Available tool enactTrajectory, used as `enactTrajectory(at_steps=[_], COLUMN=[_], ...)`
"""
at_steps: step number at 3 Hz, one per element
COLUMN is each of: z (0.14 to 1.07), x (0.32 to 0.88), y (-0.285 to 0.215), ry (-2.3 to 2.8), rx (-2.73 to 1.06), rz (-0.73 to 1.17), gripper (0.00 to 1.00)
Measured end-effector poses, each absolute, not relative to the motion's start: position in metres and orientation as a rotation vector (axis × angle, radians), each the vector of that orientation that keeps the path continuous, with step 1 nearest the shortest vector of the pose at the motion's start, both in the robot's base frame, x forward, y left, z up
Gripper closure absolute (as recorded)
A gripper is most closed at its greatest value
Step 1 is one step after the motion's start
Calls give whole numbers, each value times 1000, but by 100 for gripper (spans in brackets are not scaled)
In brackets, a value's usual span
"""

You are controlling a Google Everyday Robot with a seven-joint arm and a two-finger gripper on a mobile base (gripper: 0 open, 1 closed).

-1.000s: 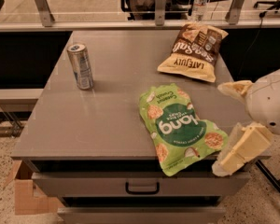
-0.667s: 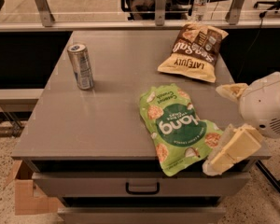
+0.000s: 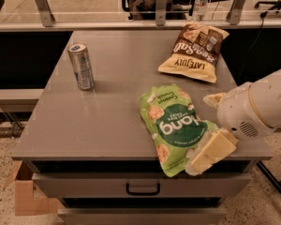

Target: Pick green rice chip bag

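Note:
The green rice chip bag [image 3: 175, 125] lies flat on the grey table [image 3: 84, 125], near the front edge, right of centre. It is bright green with a dark green circle and white lettering. My gripper [image 3: 200, 133] comes in from the right at the bag's right side. It is open, with its cream fingers spread wide. One finger [image 3: 213, 99] is by the bag's upper right edge. The other finger [image 3: 210, 153] lies over the bag's front right corner. The bag rests on the table, not lifted.
A brown-and-cream chip bag [image 3: 194, 52] lies at the table's back right. A silver can [image 3: 81, 66] stands upright at the left. A drawer with a handle [image 3: 143, 189] is under the table front. A cardboard box [image 3: 30, 196] sits on the floor at the left.
My gripper has moved left toward the green bag. Its lower finger now overlaps the bag's front right corner. The bag, the can and the other bag have not moved.

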State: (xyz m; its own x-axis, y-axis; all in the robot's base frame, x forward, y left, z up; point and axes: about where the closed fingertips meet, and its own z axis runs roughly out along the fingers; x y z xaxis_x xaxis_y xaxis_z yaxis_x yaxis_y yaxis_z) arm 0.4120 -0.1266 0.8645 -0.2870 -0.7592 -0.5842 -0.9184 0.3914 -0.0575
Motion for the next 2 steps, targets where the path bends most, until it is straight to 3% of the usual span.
enactTrajectory(at_steps=[2], z=[836], x=[416], y=[-126], ry=[2175], rx=[-1449], rz=[417], gripper=[48])
